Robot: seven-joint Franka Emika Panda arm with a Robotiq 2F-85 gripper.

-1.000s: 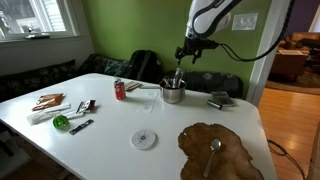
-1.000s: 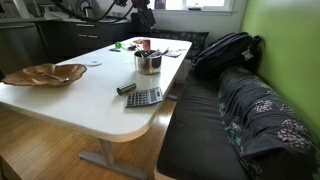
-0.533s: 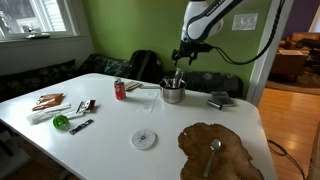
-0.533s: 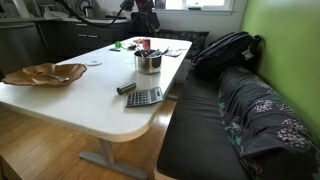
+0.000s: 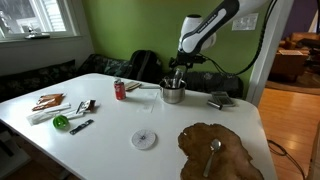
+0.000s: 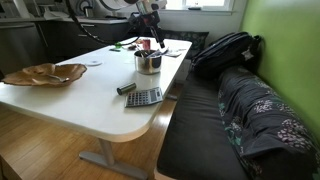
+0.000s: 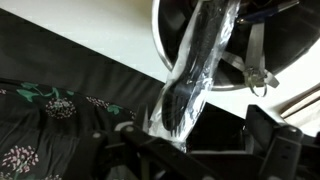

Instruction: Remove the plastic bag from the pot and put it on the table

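We see the black end effector (image 5: 176,72) low over the small shiny metal pot (image 5: 173,93) on the white table (image 5: 120,130), our clear crinkly plastic bag (image 7: 195,70) rising out of the pot, the end effector is not gripping it, red can (image 5: 120,90) nearby

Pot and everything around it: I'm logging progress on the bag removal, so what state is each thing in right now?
Pot: upright on the table.
Plastic bag: stretched, rising out of the pot, not yet on the table.
End effector: just above the pot; not gripping the bag.
Red can: upright.
Calculator: lying flat near the table edge.
Wooden bowl: holds a spoon.
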